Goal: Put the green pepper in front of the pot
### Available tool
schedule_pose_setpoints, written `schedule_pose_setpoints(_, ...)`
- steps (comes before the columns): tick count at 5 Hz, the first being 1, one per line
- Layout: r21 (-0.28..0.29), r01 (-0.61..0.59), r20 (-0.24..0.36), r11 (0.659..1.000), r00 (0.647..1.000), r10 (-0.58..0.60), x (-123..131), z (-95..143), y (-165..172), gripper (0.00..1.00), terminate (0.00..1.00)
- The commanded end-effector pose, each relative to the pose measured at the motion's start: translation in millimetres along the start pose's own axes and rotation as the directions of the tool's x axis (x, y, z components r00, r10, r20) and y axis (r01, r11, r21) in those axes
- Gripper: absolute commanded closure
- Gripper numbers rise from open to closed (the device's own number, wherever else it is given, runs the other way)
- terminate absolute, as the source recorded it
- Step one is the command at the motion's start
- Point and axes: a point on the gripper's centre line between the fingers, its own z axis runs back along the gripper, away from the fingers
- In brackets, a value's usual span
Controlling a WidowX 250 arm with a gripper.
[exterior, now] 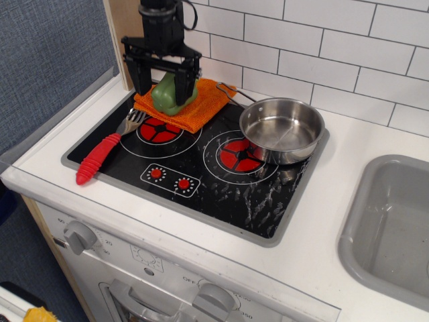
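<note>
An orange cloth [201, 111], red-handled fork [100, 155], grey sink [389, 228].

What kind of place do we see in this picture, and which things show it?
It looks like a toy play kitchen. A black stove top has printed red burners, grey oven knobs sit on the front, a grey sink is at the right, and white tiles cover the wall.

A light green, lobed plastic toy pepper [167, 96] lies on a bright orange woven cloth [191, 105]. The black metal gripper [164, 83] is dark throughout. The shallow round steel pot [281, 130] is shiny silver. The flat black glossy stovetop [201, 164] carries red burner patterns ringed in thin white lines. A fork with a ribbed red handle [100, 155] has grey tines. The wall tiles [322, 47] are white with grey grout.
</note>
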Motion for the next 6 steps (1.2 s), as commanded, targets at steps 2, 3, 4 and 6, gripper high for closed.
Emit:
schedule_pose_setpoints(2,0.026,0.006,0.042,1.000,0.999,-0.007,2.9,16.1,1.4,1.00,0.00)
schedule_pose_setpoints(3,0.010,0.034,0.080,0.999,0.996,-0.034,-0.1,31.1,-5.9,1.00,0.00)
schedule_pose_setpoints(4,-0.007,0.090,0.164,0.996,0.983,-0.087,-15.1,73.4,-26.4,1.00,0.00)
schedule_pose_setpoints(6,-0.069,0.097,0.051,0.993,0.994,-0.094,-79.3,58.9,-53.7,1.00,0.00)
